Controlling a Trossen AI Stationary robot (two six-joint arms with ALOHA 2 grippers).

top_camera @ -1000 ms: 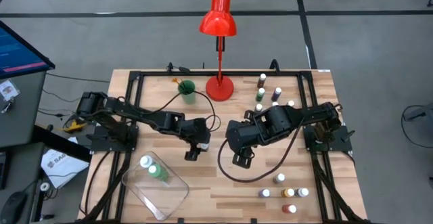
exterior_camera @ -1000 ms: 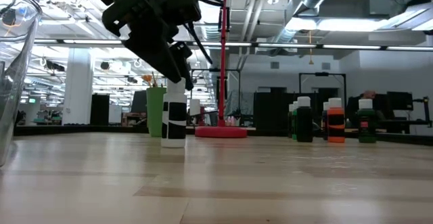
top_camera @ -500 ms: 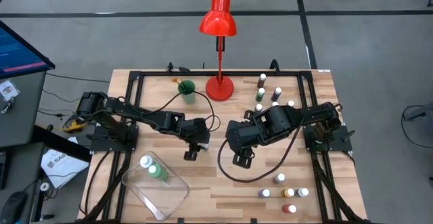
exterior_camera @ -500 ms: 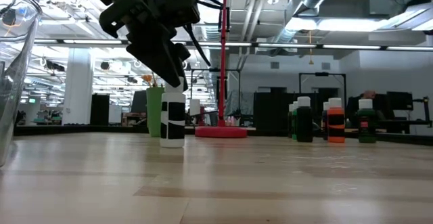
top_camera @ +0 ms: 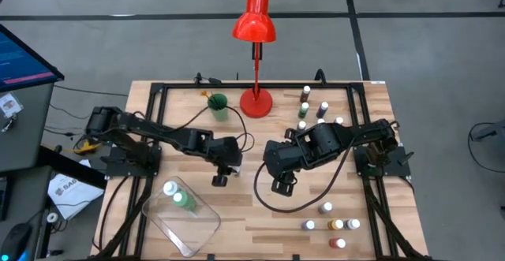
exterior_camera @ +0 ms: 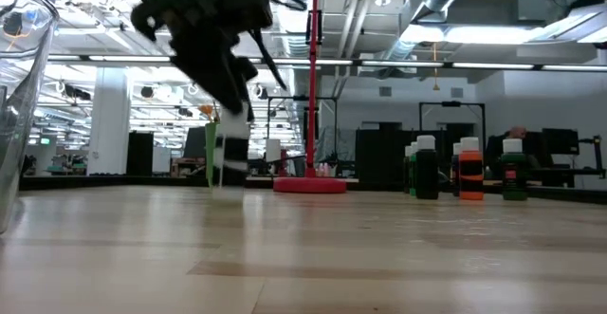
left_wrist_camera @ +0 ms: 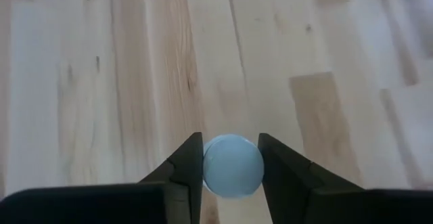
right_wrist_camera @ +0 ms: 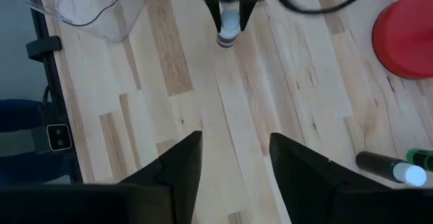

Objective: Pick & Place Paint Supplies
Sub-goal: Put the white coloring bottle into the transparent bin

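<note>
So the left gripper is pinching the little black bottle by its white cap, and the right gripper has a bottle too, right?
Not quite. The right gripper holds nothing: its wrist view shows only bare table between its open fingers. The rest is right: the left gripper is pinching the little black bottle by its white cap.

Bright, even light; low-view left end effector [exterior_camera: 223, 115] perhaps motion-blurred.
</note>
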